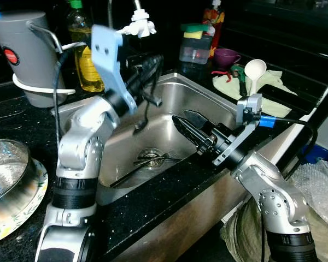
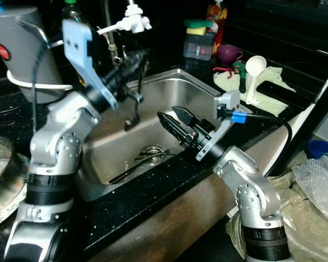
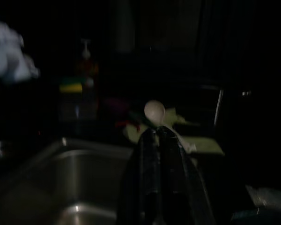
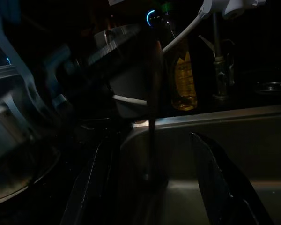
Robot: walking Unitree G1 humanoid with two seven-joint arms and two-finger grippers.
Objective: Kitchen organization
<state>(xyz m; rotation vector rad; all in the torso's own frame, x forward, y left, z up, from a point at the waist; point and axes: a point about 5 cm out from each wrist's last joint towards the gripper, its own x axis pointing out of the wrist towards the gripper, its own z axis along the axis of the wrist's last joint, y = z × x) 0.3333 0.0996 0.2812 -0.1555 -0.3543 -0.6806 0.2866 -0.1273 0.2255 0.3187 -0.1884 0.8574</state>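
My left gripper (image 1: 152, 64) is raised over the back left of the steel sink (image 1: 208, 95). It is shut on a thin dark utensil (image 1: 142, 113) that hangs straight down into the basin, also seen as a dark utensil (image 4: 152, 108) in the right wrist view. My right gripper (image 1: 185, 124) stands open above the sink's right half, pointing left, with nothing between its fingers. More cutlery (image 1: 151, 159) lies around the drain, and a long utensil (image 1: 126, 177) rests on the sink floor. In the left wrist view the fingers (image 3: 155, 154) are pressed together.
A white faucet head (image 1: 140, 24) hangs over the sink's back edge. An oil bottle (image 1: 86, 57) and a grey canister (image 1: 23, 54) stand at the back left. A metal bowl (image 1: 4, 173) sits on a plate at the left. A white ladle (image 1: 254, 72), purple cup (image 1: 227, 56) and sponge box (image 1: 195, 49) stand at the right.
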